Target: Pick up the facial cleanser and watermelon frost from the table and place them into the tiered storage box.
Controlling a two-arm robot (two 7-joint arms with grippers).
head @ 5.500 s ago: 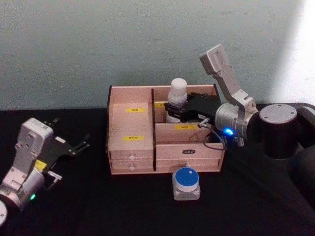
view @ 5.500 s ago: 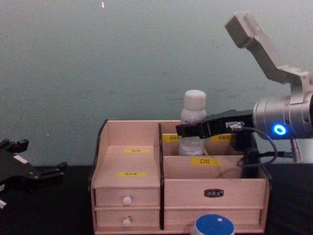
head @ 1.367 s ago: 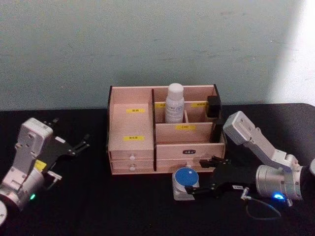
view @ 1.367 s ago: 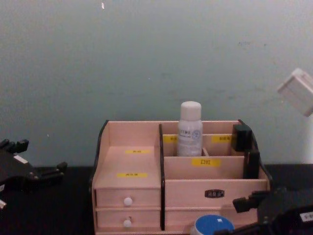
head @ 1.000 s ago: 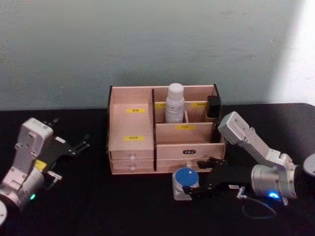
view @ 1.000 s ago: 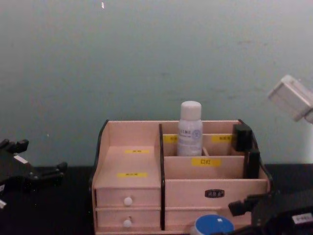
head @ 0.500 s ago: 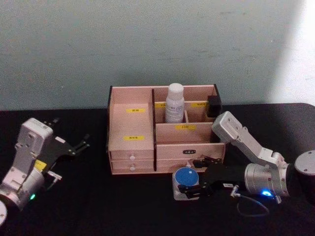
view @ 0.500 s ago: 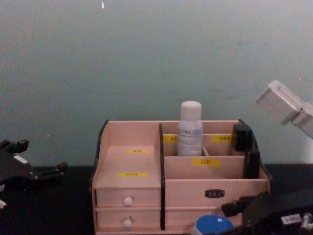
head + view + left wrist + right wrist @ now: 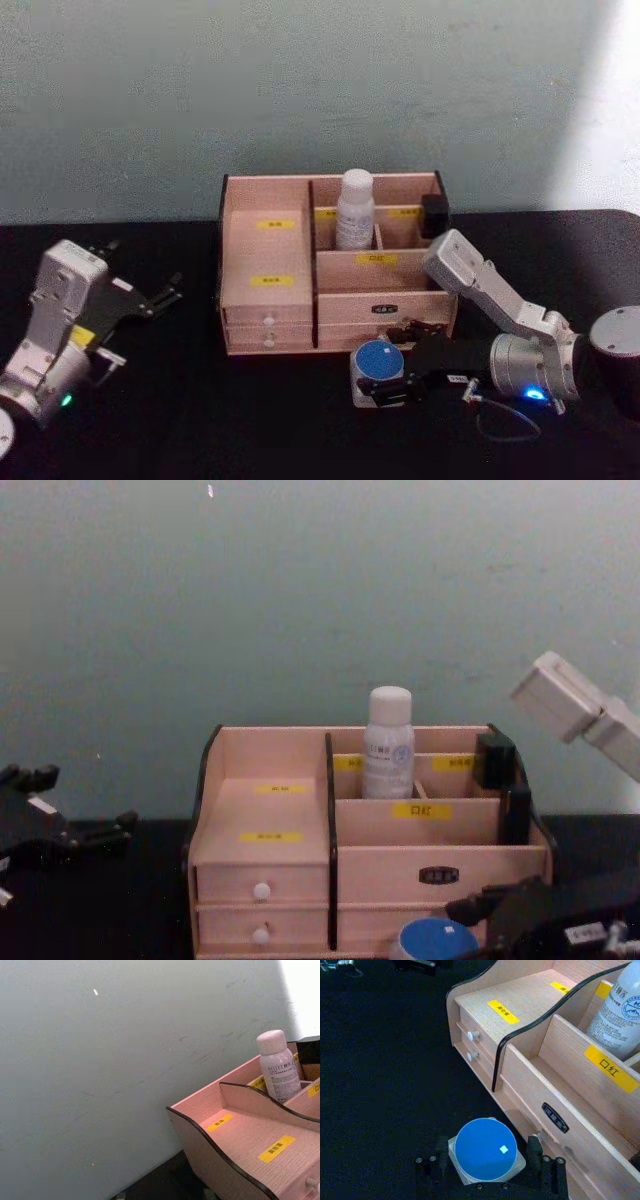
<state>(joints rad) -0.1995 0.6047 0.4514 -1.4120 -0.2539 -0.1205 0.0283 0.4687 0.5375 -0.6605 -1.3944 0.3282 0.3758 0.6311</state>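
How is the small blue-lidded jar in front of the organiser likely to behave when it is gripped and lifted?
Probably rigid: the blue-lidded jar looks clear and hard-walled, so it should not deform when the open right gripper, now straddling it, closes. It sits squat and wide with a flat lid, so tipping or rolling seems unlikely. Its smooth sides might slip a little.

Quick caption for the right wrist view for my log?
Right gripper, fingers open, straddling the blue-lidded jar on the black table beside the tiered storage box.
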